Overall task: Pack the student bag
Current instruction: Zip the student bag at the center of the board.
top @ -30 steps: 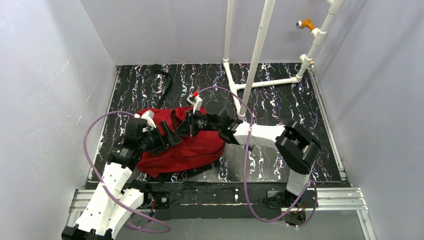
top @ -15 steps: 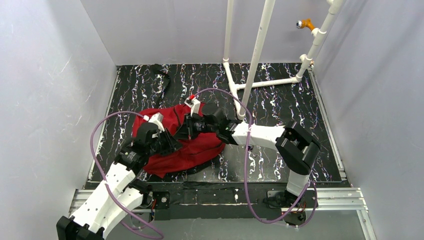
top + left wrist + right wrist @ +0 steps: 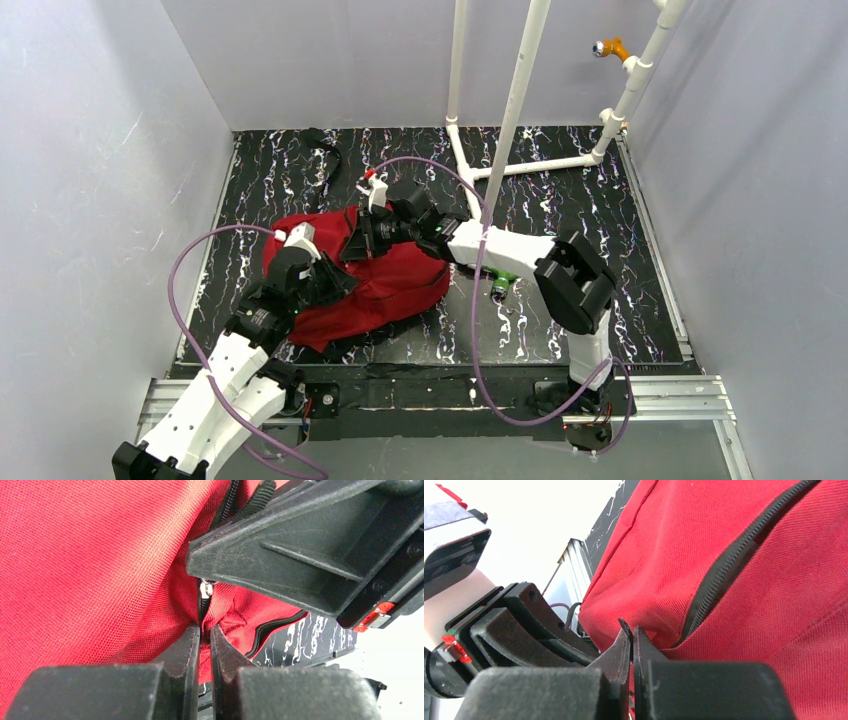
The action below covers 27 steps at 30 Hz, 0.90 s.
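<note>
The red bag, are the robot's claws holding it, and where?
Yes. The left gripper pinches the bag by its cloth just below the zipper pull; the right gripper pinches the zipper's black pull tab.

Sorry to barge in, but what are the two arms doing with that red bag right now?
Both arms are gripping the student bag, which lies on the table. The left end effector is shut on fabric at the zipper, just below the metal slider. The right end effector is shut on the zipper's black pull tab.
</note>
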Tool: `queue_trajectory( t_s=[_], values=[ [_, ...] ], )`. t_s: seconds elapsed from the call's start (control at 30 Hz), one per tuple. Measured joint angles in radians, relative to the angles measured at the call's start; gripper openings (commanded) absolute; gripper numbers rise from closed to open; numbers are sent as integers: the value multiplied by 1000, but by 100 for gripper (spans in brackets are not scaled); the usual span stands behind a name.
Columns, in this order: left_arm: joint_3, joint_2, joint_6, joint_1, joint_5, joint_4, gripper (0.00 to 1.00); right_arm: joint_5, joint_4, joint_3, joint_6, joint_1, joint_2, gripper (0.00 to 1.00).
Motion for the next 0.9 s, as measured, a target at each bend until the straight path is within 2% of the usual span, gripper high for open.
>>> queue_trajectory(
  t_s=[0.2,0.43,0.7,0.9],
  values=[
    [-10,1,-3,-4,-43,-27,0,-36,-20,143,-24,-27,109,1],
    [-11,-10,-14,-32,-65,-45,0,-57,-79,351,-79,-129,200,1],
    [-9,-13,-22,-42,-71,-86,0,-81,-128,672,-120,-149,441,1],
    [0,-36,-37,-42,-95,-88,0,-138,-126,806,-77,-189,598,1]
  ],
)
